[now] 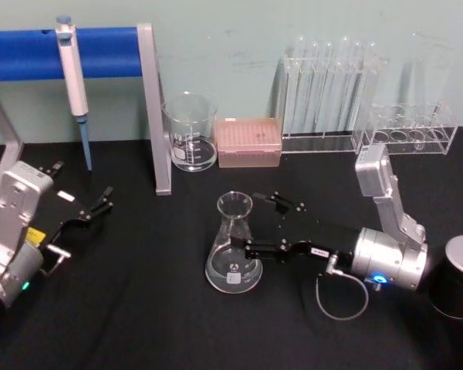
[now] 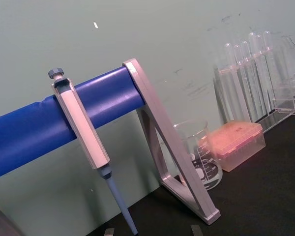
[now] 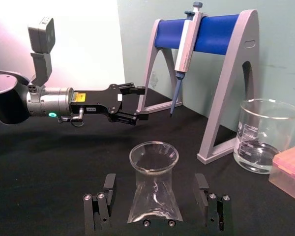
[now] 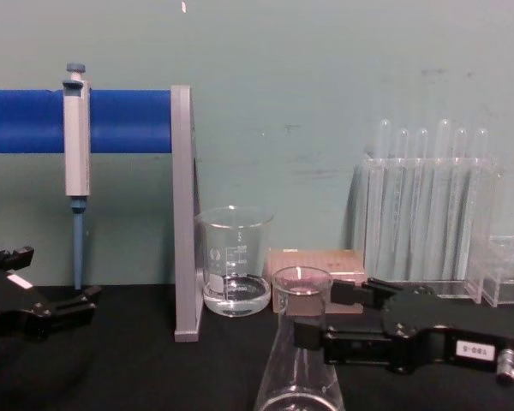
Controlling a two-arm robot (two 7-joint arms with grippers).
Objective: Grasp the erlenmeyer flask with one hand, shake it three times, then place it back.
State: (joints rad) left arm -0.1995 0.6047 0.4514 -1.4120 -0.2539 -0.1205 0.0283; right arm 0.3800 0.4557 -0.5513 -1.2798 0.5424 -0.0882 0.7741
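Upright clear glass conical flask (image 1: 233,250) between wide-spread fingers of the black right gripper (image 1: 258,225); left gripper (image 1: 102,200), spread, parked farther off.

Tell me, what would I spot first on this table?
The glass flask in the middle of the black table, with the right gripper open, fingers either side of it. Behind on the left, a pipette hangs from a bright blue bar; the left gripper sits open near it.

Flask (image 1: 228,266) before beaker (image 1: 190,139) (slightly right)
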